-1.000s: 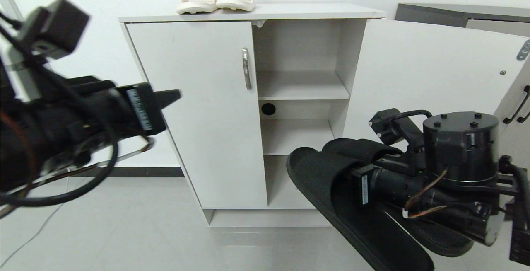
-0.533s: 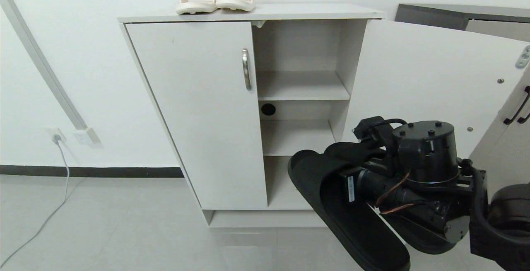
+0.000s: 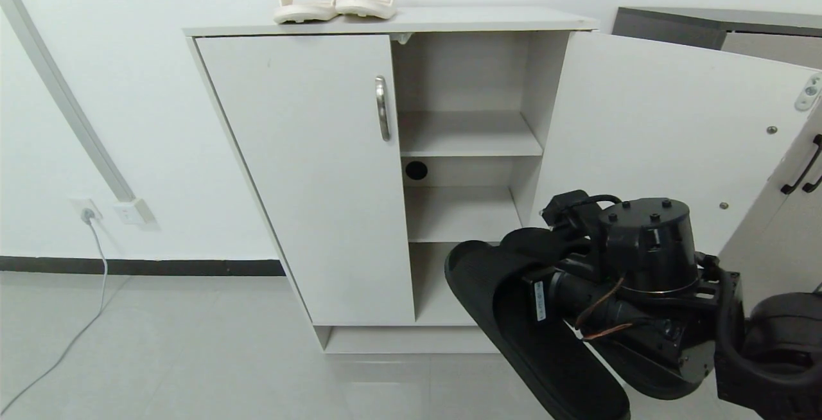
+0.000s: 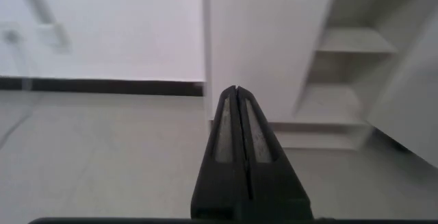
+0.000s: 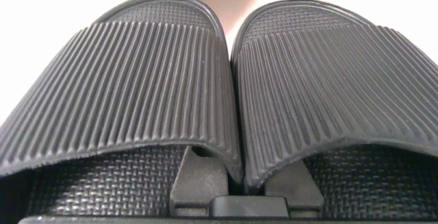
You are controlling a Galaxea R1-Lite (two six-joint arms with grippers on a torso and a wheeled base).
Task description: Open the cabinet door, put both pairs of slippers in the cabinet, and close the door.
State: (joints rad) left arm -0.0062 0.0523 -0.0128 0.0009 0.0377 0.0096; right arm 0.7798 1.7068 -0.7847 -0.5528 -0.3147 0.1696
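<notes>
We note the right gripper [image 5: 236, 183] clamped on the black slippers [image 3: 488, 279], both pressed together and held low before the open cabinet [image 3: 488, 18]; the left gripper [image 4: 236, 135] is closed and empty.

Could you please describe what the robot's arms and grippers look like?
Both are black. The left gripper has two flat, tapering fingers with grey ribbed pads. The right arm has a round, drum-shaped joint with small screws on top, a white printed label, thin orange and white wires looping beside it, and a thick black cable.
</notes>
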